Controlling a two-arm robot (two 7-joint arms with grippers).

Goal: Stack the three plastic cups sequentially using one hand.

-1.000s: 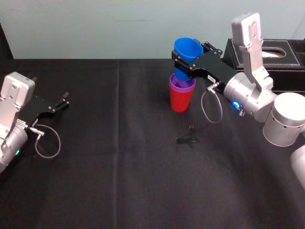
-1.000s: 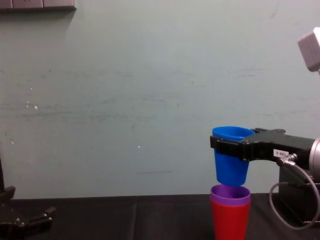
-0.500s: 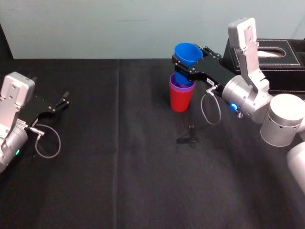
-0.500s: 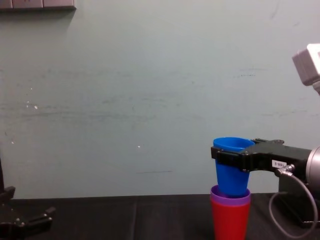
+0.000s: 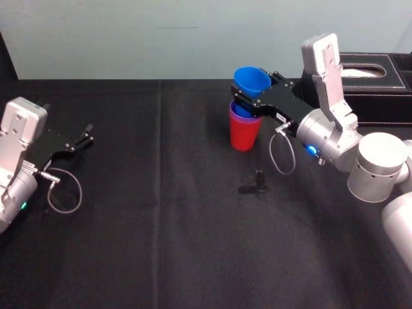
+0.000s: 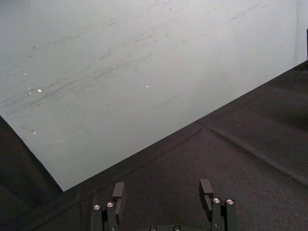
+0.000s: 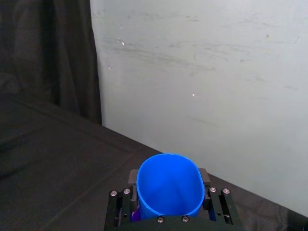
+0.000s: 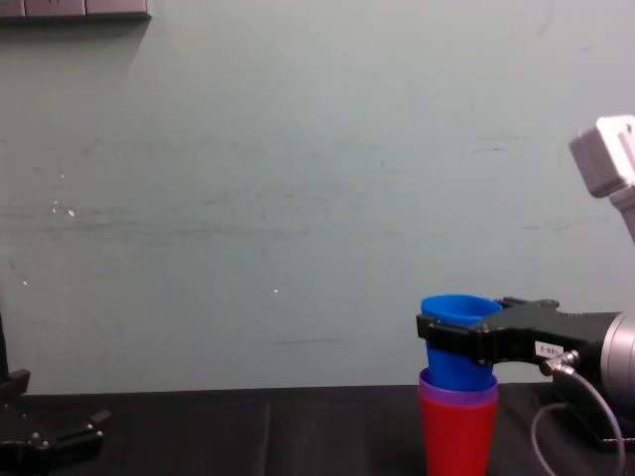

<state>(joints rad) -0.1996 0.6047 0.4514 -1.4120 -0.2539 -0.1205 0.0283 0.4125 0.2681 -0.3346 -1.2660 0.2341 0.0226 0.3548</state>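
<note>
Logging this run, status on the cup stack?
Right gripper shut on blue cup, base inside purple cup nested in red cup. Left gripper open, parked at left. Tissue box behind, off the stack.

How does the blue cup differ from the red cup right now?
The blue cup is held by the right gripper, jaws shut on it; the red cup stands free on the table. The blue cup is on top, partly sunk into the purple cup; the red cup is at the bottom, holding the purple cup down to its rim. Both are tapered tumblers, mouths up. The left gripper lies idle, far left.
</note>
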